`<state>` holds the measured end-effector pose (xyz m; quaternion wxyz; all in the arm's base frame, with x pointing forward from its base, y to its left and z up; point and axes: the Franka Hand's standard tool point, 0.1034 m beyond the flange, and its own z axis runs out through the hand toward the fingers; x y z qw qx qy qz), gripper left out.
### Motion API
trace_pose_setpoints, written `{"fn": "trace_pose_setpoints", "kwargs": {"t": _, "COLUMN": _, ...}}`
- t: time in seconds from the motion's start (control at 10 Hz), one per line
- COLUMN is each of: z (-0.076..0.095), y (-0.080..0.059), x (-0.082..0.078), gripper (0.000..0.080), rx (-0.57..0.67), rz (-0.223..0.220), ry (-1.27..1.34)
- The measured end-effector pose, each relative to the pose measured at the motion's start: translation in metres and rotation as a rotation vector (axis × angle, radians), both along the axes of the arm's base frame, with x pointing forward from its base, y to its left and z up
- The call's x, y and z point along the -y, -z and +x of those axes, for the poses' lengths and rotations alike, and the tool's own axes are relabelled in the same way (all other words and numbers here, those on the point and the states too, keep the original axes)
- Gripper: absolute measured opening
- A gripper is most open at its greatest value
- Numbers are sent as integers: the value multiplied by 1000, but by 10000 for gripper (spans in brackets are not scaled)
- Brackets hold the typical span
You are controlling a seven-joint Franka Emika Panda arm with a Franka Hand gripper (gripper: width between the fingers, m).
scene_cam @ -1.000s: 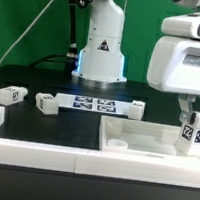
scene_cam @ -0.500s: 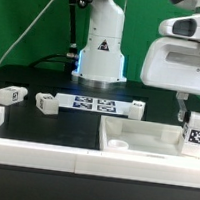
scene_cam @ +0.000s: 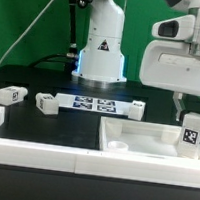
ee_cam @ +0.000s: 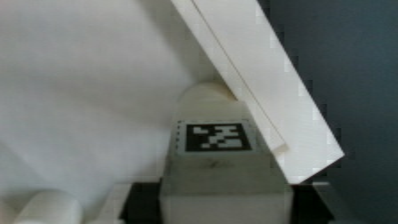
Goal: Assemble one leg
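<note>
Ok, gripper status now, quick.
Gripper: closed on the leg, holding it upright at the white panel's corner on the exterior view's right.

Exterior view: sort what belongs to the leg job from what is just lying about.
In the job: the gripper, the held leg, the white panel.
Lying about: three spare legs, the marker board.

The leg (scene_cam: pixel 191 136) and rimmed panel (scene_cam: pixel 134 139) look smooth matt white plastic; the table (scene_cam: pixel 54 130) is matt black.
</note>
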<state>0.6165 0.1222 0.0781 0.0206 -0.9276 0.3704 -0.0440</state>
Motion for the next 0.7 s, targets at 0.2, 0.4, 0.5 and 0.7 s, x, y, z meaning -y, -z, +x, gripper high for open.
{"fn": "trace_pose_setpoints", "kwargs": {"t": 0.2, "z": 1, "y": 0, "x": 1, "gripper": 291, "rx": -4, "rz": 43, "ry": 176}}
{"fn": "trace_pose_setpoints", "kwargs": {"t": 0.4, "z": 1, "y": 0, "x": 2, "gripper": 291, "rx": -7, "rz": 65, "ry": 280}}
{"fn": "trace_pose_setpoints", "kwargs": {"t": 0.5, "z": 1, "y": 0, "x": 2, "gripper": 291, "rx": -8, "rz": 67, "ry": 292}}
{"fn": "trace_pose_setpoints", "kwargs": {"t": 0.7, "z": 1, "y": 0, "x": 2, "gripper": 303, "rx": -9, "rz": 67, "ry": 255}}
